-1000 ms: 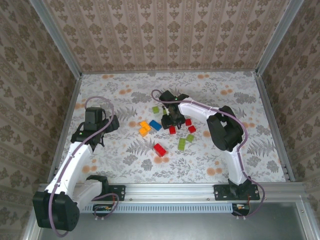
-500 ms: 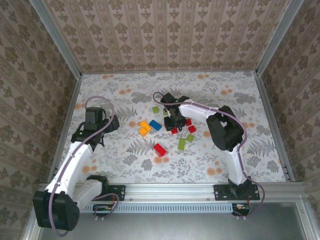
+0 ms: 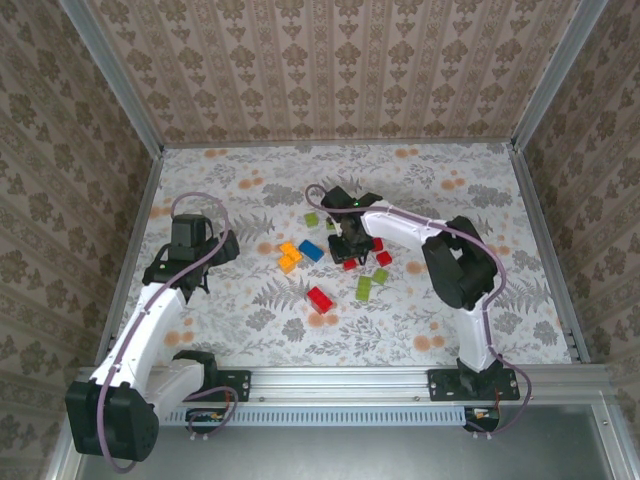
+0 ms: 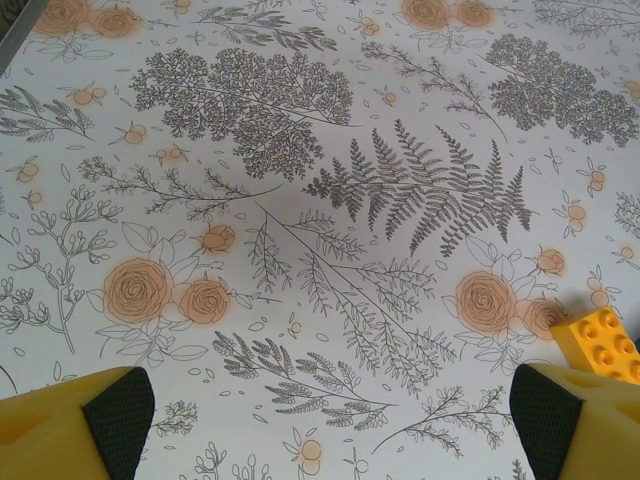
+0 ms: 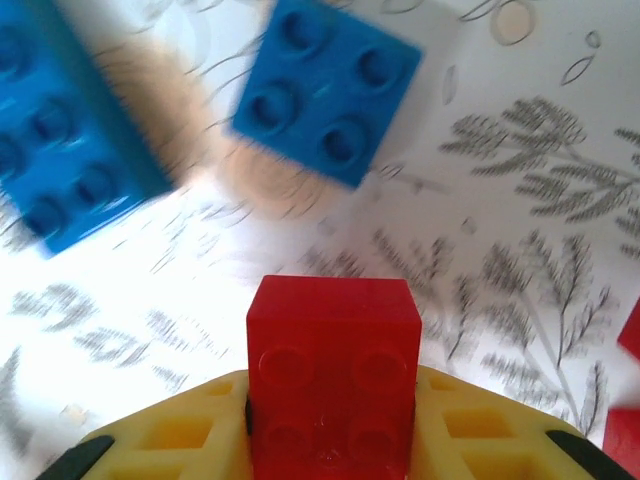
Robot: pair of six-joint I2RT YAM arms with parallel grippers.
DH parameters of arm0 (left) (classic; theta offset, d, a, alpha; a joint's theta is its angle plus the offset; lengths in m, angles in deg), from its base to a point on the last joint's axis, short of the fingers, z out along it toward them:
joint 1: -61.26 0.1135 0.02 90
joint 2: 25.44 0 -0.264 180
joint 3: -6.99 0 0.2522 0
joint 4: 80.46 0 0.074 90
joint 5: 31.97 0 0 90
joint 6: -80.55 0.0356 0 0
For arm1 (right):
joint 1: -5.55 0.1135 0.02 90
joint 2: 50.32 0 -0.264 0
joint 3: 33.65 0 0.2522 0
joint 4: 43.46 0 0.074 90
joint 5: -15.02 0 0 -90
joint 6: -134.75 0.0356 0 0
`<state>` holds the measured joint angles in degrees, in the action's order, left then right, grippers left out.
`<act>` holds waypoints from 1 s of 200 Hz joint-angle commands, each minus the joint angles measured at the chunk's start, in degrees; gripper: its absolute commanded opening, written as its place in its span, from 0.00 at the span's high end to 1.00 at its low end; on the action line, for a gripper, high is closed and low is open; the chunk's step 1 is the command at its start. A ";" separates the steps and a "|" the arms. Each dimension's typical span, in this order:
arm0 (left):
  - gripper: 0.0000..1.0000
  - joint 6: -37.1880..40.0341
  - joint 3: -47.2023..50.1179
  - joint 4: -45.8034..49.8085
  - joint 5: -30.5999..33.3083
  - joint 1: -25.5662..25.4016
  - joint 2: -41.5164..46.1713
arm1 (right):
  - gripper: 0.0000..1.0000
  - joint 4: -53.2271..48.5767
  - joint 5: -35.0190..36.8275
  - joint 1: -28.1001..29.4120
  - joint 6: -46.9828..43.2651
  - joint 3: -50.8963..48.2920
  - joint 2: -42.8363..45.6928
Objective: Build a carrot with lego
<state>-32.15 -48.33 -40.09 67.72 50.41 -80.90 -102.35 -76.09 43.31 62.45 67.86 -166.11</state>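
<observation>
Floral-print tabletop [image 3: 250, 330]; loose lego [image 3: 320, 298] clustered mid-table, assembly apparently unstarted. Right gripper [image 5: 330, 445]: clamped on red square brick [image 5: 333, 340], low over the print. Left gripper [image 4: 330, 420]: fingers wide apart, empty. Handling: lift vertically, studs level, grip centred, clear of blue square brick [image 5: 325, 90].

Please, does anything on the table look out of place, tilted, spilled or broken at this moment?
Nothing stands out. The small studded plastic bricks lie loose on the floral table, none visibly broken. The right pincer is shut on a red square plastic brick, gripped squarely.
</observation>
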 commanded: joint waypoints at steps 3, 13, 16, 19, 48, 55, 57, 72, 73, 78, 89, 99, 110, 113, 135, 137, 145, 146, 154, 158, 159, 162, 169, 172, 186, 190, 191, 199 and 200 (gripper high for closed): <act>0.05 1.03 -1.84 -0.06 0.94 -0.31 -0.26 | 0.66 -7.12 1.86 4.85 -2.18 -0.62 6.37; 0.05 1.08 -1.89 0.02 0.89 -0.31 -0.41 | 0.66 -8.56 1.91 6.72 -2.72 -0.94 7.66; 0.05 1.06 -1.90 0.02 0.95 -0.39 -0.42 | 0.66 -9.10 1.94 7.59 -2.95 -0.99 8.25; 0.05 1.14 -1.88 0.05 1.02 -0.34 -0.35 | 0.66 -9.53 1.88 8.24 -3.05 -1.16 8.55; 0.05 1.04 -1.88 0.11 1.09 -0.48 -0.26 | 0.66 -11.36 1.82 13.49 -2.54 -2.23 10.68; 0.05 1.13 -1.89 0.11 1.06 -0.46 -0.26 | 0.66 -11.39 1.87 14.45 -2.15 -2.46 11.04; 0.05 1.05 -1.93 0.11 1.08 -0.48 -0.30 | 0.66 -11.43 1.91 14.71 -2.05 -2.48 11.05; 0.05 0.99 -1.93 0.11 1.03 -0.53 -0.28 | 0.66 -11.40 1.96 16.06 -1.48 -2.76 11.42; 0.05 1.04 -1.94 0.15 1.08 -0.55 -0.27 | 0.66 -11.39 1.97 16.18 -1.50 -2.80 11.48; 0.05 1.07 -1.94 0.25 1.04 -0.52 -0.26 | 0.66 -11.41 2.02 16.48 -1.37 -2.88 11.47; 0.05 1.09 -1.93 0.32 1.06 -0.57 -0.27 | 0.67 -11.41 2.13 16.90 -1.35 -2.94 11.46; 0.05 1.10 -1.88 0.33 1.05 -0.56 -0.17 | 0.67 -11.16 2.03 17.09 -1.35 -3.04 11.37; 0.05 1.10 -1.90 0.33 1.15 -0.56 -0.17 | 0.67 -10.63 1.77 17.17 -1.35 -3.19 11.15; 0.05 1.13 -1.94 0.37 1.19 -0.51 -0.17 | 0.67 -10.52 1.72 17.28 -1.35 -3.17 11.10; 0.05 1.08 -1.98 0.43 1.25 -0.57 -0.17 | 0.67 -9.80 1.54 17.35 -1.53 -3.36 10.12; 0.05 1.12 -1.95 0.39 1.24 -0.57 -0.17 | 0.67 -9.70 1.54 17.39 -1.57 -3.37 10.05; 0.05 1.15 -1.98 0.43 1.27 -0.52 -0.18 | 0.67 -9.35 1.47 17.35 -1.63 -3.22 9.75; 0.05 1.11 -1.96 0.45 1.28 -0.55 -0.18 | 0.67 -9.35 1.46 17.35 -1.62 -3.20 9.68; 0.05 1.10 -1.95 0.38 1.24 -0.57 -0.17 | 0.67 -9.07 1.46 17.39 -1.70 -3.03 9.36; 0.05 1.14 -1.96 0.38 1.37 -0.63 -0.26 | 0.67 -8.98 1.46 17.34 -1.70 -3.01 9.23; 0.05 1.11 -1.95 0.38 1.33 -0.65 -0.30 | 0.67 -8.91 1.46 17.34 -1.70 -2.93 9.20; 0.05 1.14 -1.97 0.37 1.31 -0.60 -0.22 | 0.67 -8.85 1.39 17.35 -1.70 -2.81 9.18; 0.05 1.08 -1.98 0.30 1.37 -0.65 -0.27 | 0.66 -8.68 1.20 17.36 -1.83 -2.63 8.90; 0.05 1.11 -2.01 0.29 1.31 -0.65 -0.31 | 0.67 -8.60 1.13 17.37 -1.79 -2.47 8.80; 0.05 1.14 -1.95 0.31 1.32 -0.66 -0.36 | 0.67 -8.46 1.04 17.35 -1.92 -1.86 8.28; 0.05 1.16 -2.02 0.33 1.33 -0.66 -0.35 | 0.67 -8.33 0.89 17.35 -1.92 -1.76 8.14; 0.05 1.12 -2.03 0.31 1.35 -0.62 -0.35 | 0.67 -8.32 0.87 17.35 -1.90 -1.73 8.13; 0.05 1.13 -1.98 0.28 1.32 -0.66 -0.39 | 0.67 -8.29 0.67 17.35 -1.96 -1.52 7.72; 0.05 1.15 -1.96 0.28 1.35 -0.66 -0.37 | 0.67 -8.26 0.67 17.35 -1.96 -1.48 7.70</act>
<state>-32.15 -48.33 -40.07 68.31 50.17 -80.90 -111.00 -75.30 60.36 60.78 65.45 -156.75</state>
